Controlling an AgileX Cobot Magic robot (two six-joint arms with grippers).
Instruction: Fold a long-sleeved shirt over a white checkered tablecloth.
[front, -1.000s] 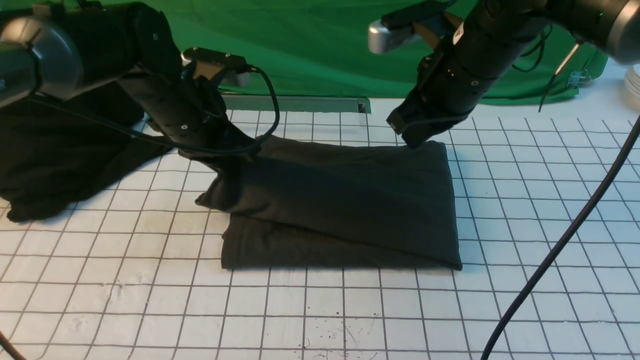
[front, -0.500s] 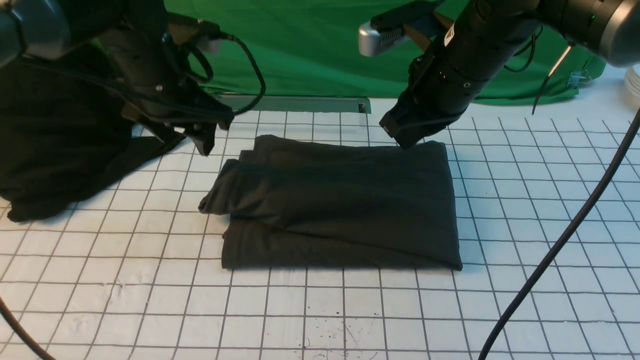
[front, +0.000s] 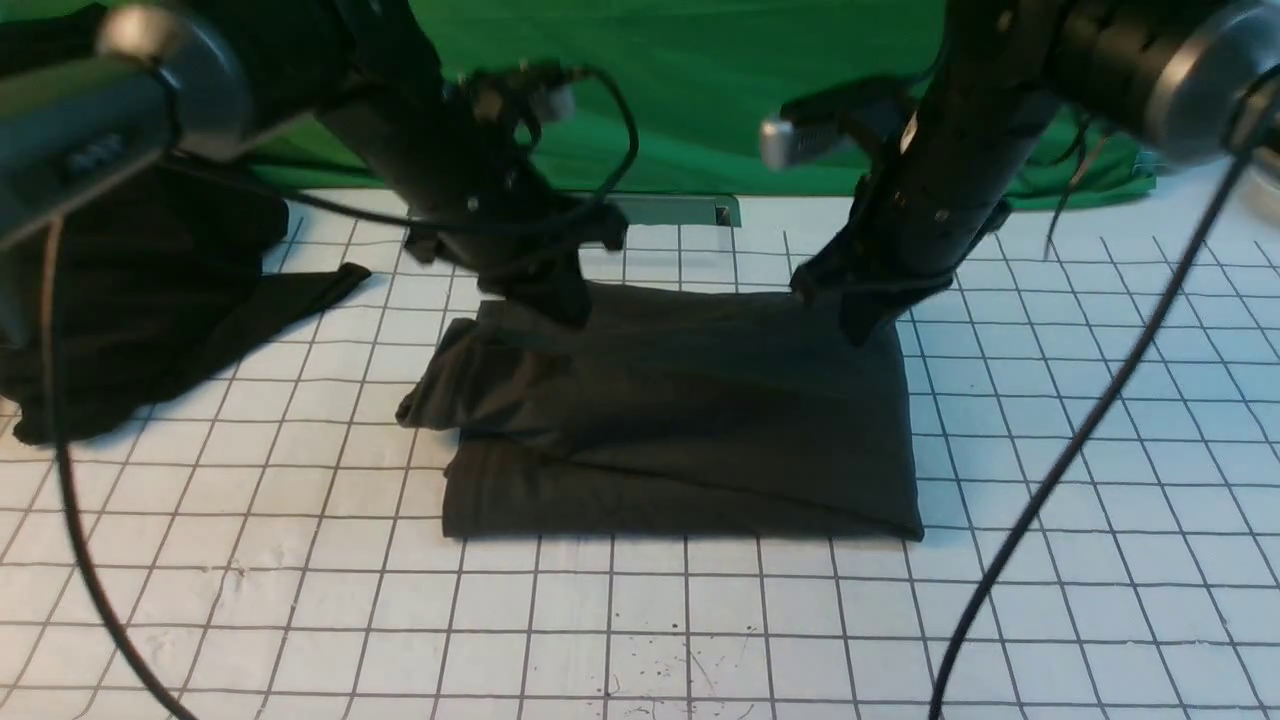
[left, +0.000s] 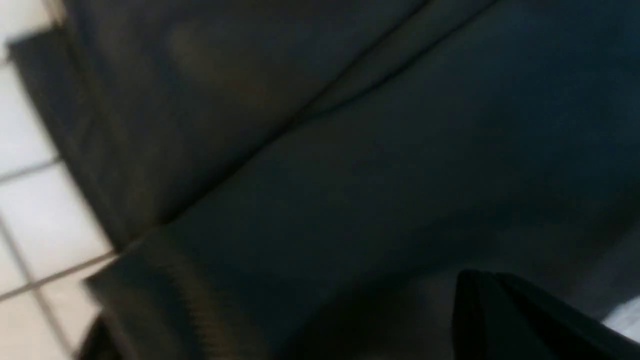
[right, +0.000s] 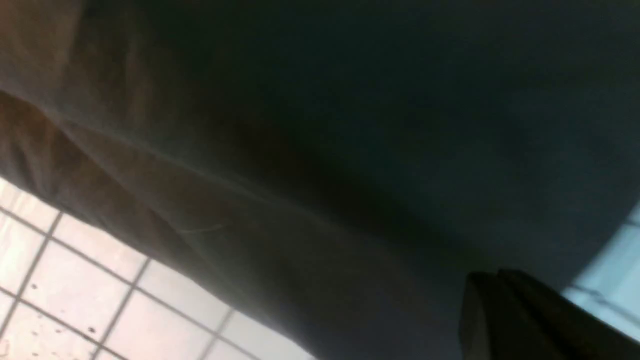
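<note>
The long-sleeved shirt (front: 690, 420) lies folded into a dark charcoal rectangle in the middle of the white checkered tablecloth (front: 300, 600), with a loose fold bulging at its left edge. My left gripper (front: 565, 308) is shut and points down onto the shirt's far left part. My right gripper (front: 862, 325) is also shut, its tip above the far right corner. In the left wrist view the closed fingers (left: 475, 285) hover just over the shirt (left: 350, 175). The right wrist view shows the same: fingers (right: 487, 285) together above the shirt (right: 350, 150), near its edge. No print or label shows.
A heap of plain black cloth (front: 130, 300) lies at the left under the left arm. A green backdrop (front: 680, 100) and a grey metal bar (front: 670, 210) close the far side. Black cables (front: 1050, 480) hang across the right and the left front.
My left gripper let go of the shirt's raised left edge, which dropped flat, then swung right and closed above the shirt's far left part. The right gripper moved down above the far right corner.
</note>
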